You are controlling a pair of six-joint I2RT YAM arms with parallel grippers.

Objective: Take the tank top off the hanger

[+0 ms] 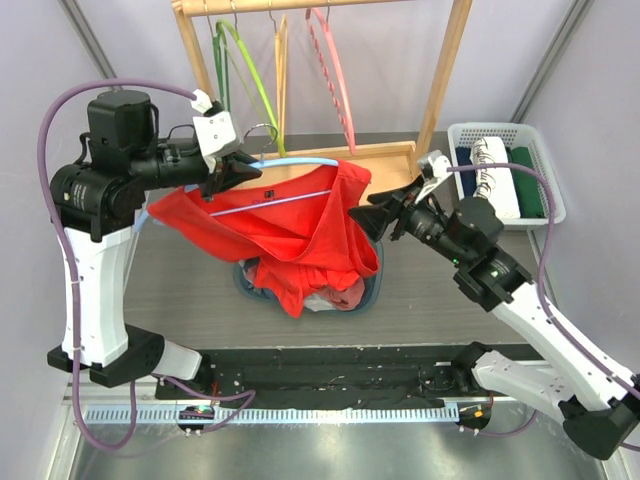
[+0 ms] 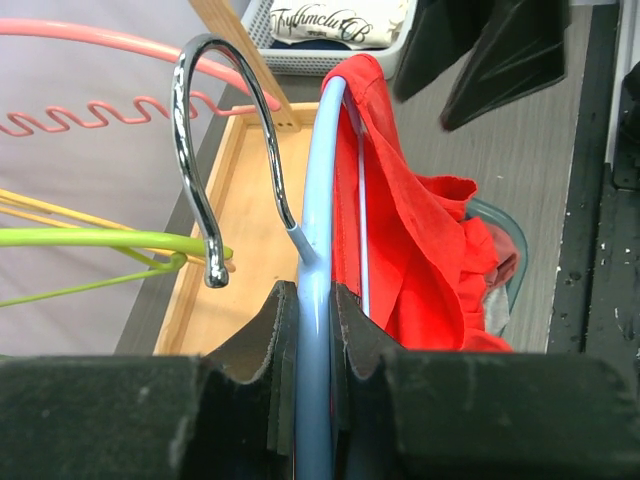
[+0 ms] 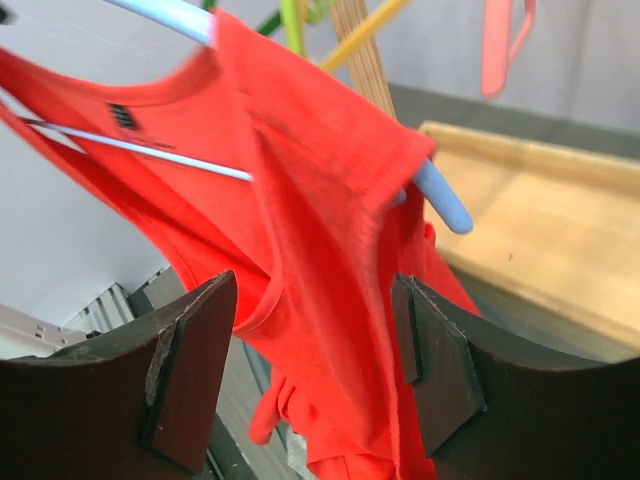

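A red tank top (image 1: 290, 235) hangs on a light blue hanger (image 1: 300, 160) with a chrome hook, held up above the table. The shirt's right shoulder still wraps the hanger's right end (image 3: 440, 200), and its lower part droops toward the table. My left gripper (image 1: 232, 172) is shut on the hanger's blue arm (image 2: 318, 200) just below the hook, pads (image 2: 350, 320) pressed against both sides. My right gripper (image 1: 365, 215) stands open at the shirt's right side. Red fabric (image 3: 320, 250) hangs in front of its spread fingers (image 3: 430, 350), which do not pinch it.
A wooden rack (image 1: 445, 70) at the back carries green (image 1: 250, 75), yellow and pink (image 1: 335, 75) hangers. A white basket (image 1: 540, 170) of folded clothes sits at the right. A blue-grey bin (image 1: 375, 285) lies under the drooping shirt.
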